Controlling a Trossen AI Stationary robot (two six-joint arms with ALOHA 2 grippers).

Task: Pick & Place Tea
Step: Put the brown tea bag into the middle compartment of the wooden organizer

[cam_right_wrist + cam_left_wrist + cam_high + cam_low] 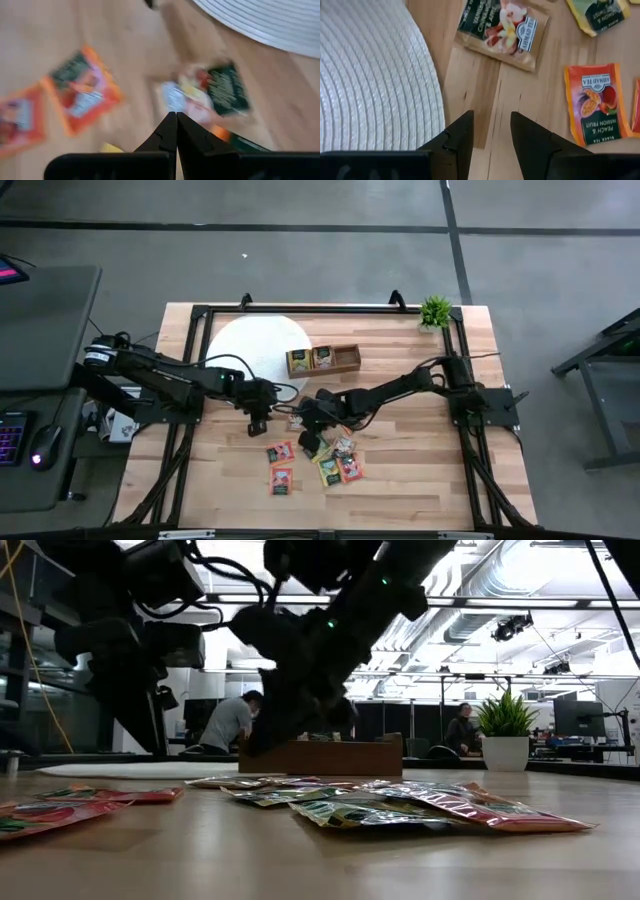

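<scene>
The right gripper is pinched together with nothing in it. It hangs right over a tan tea packet lying flat beside the white round mat. The left gripper is partly apart, empty, a little farther away.

Glossy foil tea packets (crinkled); matt wood table; ribbed woven white mat.
</scene>
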